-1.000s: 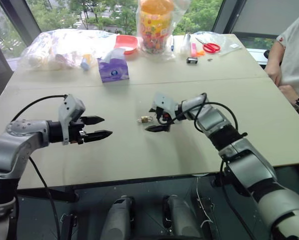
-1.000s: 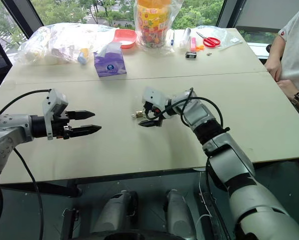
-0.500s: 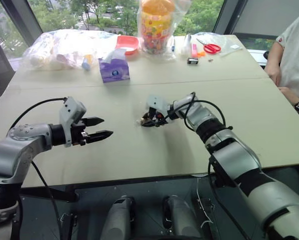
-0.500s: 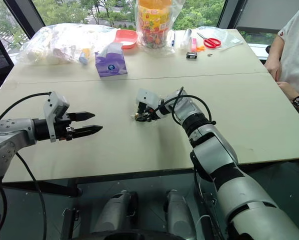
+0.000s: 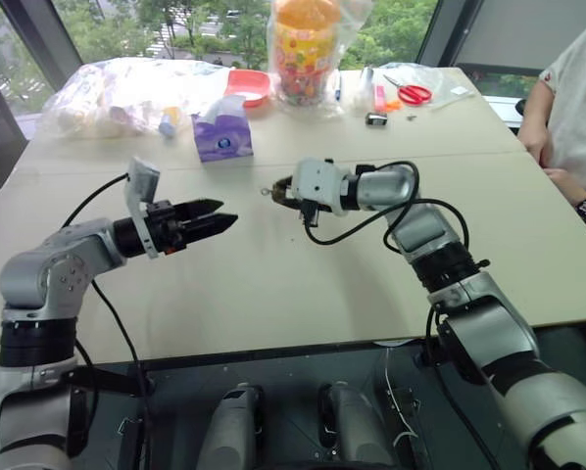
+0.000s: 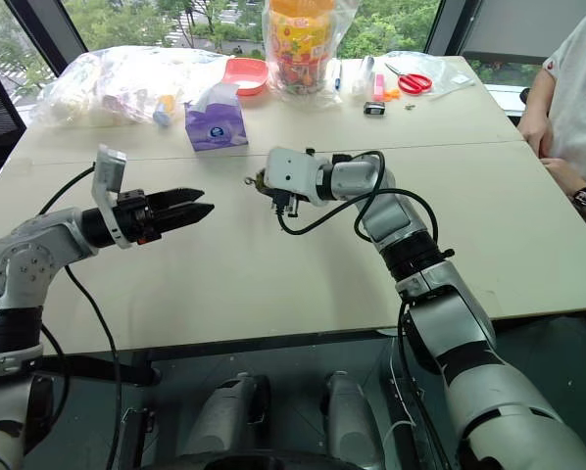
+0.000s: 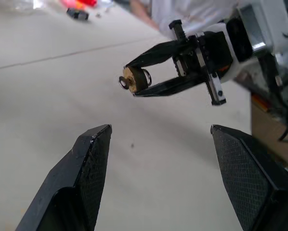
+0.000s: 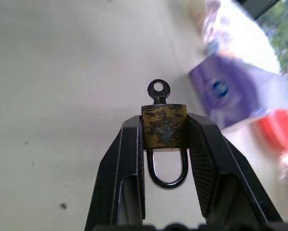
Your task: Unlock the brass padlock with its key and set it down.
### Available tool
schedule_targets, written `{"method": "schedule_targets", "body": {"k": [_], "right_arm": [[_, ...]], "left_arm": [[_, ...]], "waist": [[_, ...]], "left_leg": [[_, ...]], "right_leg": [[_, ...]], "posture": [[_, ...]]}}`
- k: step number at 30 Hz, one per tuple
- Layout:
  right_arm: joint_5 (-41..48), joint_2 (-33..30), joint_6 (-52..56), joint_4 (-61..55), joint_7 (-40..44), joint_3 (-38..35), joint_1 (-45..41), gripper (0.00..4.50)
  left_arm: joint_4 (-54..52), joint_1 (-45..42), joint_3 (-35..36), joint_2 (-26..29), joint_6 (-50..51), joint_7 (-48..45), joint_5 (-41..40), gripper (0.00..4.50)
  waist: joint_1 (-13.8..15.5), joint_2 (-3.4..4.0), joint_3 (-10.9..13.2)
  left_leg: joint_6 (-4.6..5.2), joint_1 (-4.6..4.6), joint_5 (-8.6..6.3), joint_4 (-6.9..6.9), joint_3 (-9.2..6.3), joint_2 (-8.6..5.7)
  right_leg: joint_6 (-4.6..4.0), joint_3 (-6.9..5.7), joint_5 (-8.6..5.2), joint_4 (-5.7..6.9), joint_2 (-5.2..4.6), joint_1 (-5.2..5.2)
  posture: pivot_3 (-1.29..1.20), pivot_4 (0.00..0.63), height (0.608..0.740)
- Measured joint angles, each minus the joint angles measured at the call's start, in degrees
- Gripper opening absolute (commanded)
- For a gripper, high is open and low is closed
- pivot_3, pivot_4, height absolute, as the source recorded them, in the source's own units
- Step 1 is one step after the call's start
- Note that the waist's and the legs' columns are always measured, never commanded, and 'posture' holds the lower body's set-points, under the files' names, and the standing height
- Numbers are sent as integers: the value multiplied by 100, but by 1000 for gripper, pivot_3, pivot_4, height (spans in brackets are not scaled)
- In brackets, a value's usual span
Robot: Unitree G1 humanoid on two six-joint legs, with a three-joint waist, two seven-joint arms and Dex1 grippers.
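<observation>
Two grippers meet above the table [image 5: 273, 284]: right gripper [image 8: 164, 126] clamps the brass padlock [image 8: 163, 126], key [image 8: 158, 91] at its twelve o'clock; left gripper [image 7: 158, 139] gapes wide, empty.

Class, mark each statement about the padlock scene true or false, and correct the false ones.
1. The right gripper holds the brass padlock. True.
2. The key lies on the table away from the padlock. False: it sticks out of the padlock's body.
3. The left gripper is open and holds nothing. True.
4. The padlock rests on the table. False: it is held in the air.
5. The red-handled scissors lie between the grippers. False: they lie at the table's far end.
</observation>
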Motion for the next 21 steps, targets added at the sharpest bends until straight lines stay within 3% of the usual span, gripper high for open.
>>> {"method": "schedule_targets", "body": {"k": [10, 13, 16, 21], "right_arm": [[-92, -49, 655, -1003, -215, 3, 312, 700], [-92, -53, 765, -1071, -263, 3, 324, 701], [-87, -57, 845, -1221, -263, 4, 359, 701], [-73, -57, 999, -1445, -249, 4, 393, 701]], "left_arm": [[1124, -795, -167, -398, -181, -428, 115, 3443], [1307, -923, -269, -474, -262, -559, 220, 2615], [1501, -1005, -319, -592, -345, -608, 319, 1279], [1566, -1031, -352, -668, -406, -647, 400, 1279]], "waist": [[19, 0, 0], [16, 0, 0], [14, -1, 0], [13, -1, 0]], "left_leg": [[-1, -2, 2, 8, 2, -1], [-1, -2, 2, 8, 2, -1], [0, -2, 2, 8, 2, -1], [0, -2, 2, 8, 2, -1]], "right_leg": [[-2, 0, 0, -2, 0, 3], [-2, 1, 0, -3, 0, 3], [-1, 0, 0, -2, 1, 3], [-1, 0, 0, -2, 1, 2]], "posture": [[0, 150, 740], [0, 150, 740], [0, 150, 740], [0, 150, 740]]}}
